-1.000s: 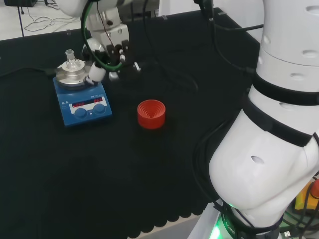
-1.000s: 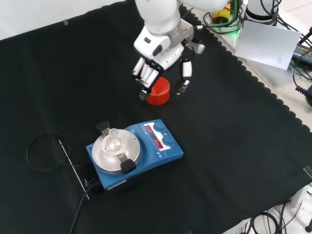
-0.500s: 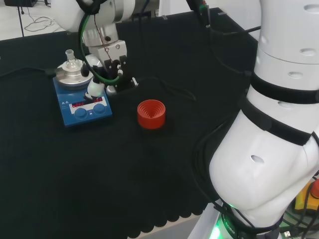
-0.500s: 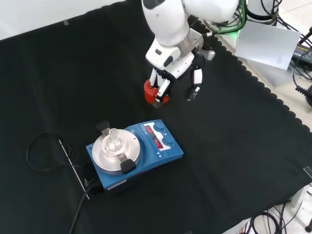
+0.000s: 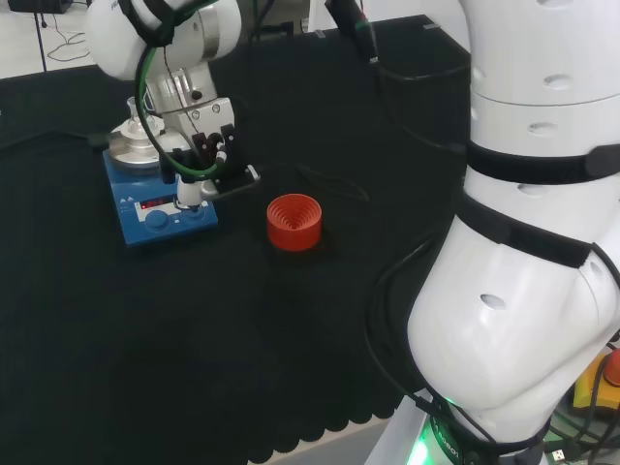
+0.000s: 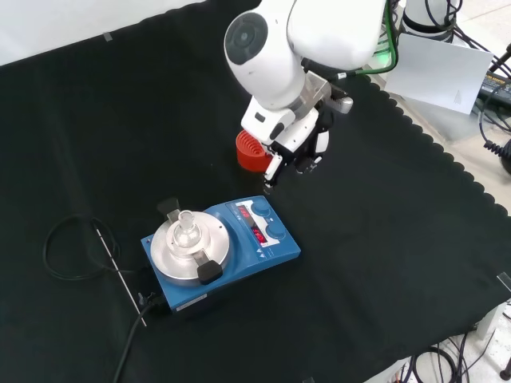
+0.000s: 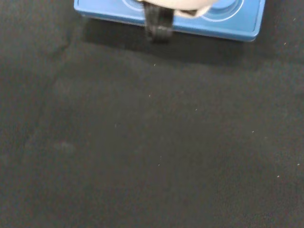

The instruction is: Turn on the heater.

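Black cloth (image 6: 415, 239) covers the whole bench. On it sits the blue heater (image 6: 275, 247), a flat box with a round silver plate (image 6: 180, 257) on top. A small glass flask (image 6: 186, 226) stands in the middle of that plate. On the box's sloped front are red number lights and two round blue knobs (image 6: 267, 222). A black cord (image 6: 72, 247) curls on the cloth at the heater's far side in the head view.

In the front view, the hand (image 6: 299, 144) hangs a little above and behind the knobs, not touching them. One finger (image 6: 272, 167) points down toward the knob end of the box. The other fingers are bent in, and they hold nothing. In the head view the hand (image 5: 199, 160) is over the knob side of the heater (image 5: 160, 203). A red ribbed ring stand (image 6: 249, 152) sits on the cloth just behind the hand in the front view.

What could go wrong? The two knobs sit close together, so the finger might land on the wrong one, or on the flat bit between them. If the hand comes down too far across, it could bump the plate and knock the little flask over. If it pushes sideways, the whole box could slide on the cloth. Swinging back, the hand could hit the red ring.
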Available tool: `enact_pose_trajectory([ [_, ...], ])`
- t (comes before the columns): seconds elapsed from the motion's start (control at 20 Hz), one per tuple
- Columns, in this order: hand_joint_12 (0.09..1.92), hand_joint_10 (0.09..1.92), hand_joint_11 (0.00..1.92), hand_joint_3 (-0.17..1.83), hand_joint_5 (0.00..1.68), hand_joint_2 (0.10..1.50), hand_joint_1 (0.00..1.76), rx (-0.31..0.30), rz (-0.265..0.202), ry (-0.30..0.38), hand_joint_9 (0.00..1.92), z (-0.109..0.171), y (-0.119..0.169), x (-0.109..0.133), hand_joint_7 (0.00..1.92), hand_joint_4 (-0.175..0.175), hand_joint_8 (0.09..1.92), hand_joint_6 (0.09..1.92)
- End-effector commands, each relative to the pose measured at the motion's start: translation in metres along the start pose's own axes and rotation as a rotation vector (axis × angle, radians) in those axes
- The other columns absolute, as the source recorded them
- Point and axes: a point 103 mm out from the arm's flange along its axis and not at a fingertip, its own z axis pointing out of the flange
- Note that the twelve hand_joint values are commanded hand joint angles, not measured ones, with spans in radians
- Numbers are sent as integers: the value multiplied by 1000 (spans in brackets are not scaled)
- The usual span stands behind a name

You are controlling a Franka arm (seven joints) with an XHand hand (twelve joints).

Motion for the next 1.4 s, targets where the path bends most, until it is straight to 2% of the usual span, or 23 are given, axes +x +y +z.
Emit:
enact_pose_trajectory([
  [0.05, 1196, 1464, 1262, 916, 280, 752, 1381, 45, -27, -10, 1640, 6, 5, 8, 1562, -120, 1629, 694],
  [0.5, 1271, 1497, 1233, 1030, 195, 702, 1426, 117, -39, -6, 1647, 15, 14, 12, 1586, -111, 1649, 638],
  [0.85, 1289, 1510, 1234, 1076, 189, 680, 1432, 140, -54, -8, 1658, 20, 18, 16, 1598, -107, 1656, 482],
  [1.4, 1293, 1512, 1234, 1087, 205, 677, 1432, 168, -69, -11, 1659, 30, 27, 18, 1600, -100, 1658, 450],
])
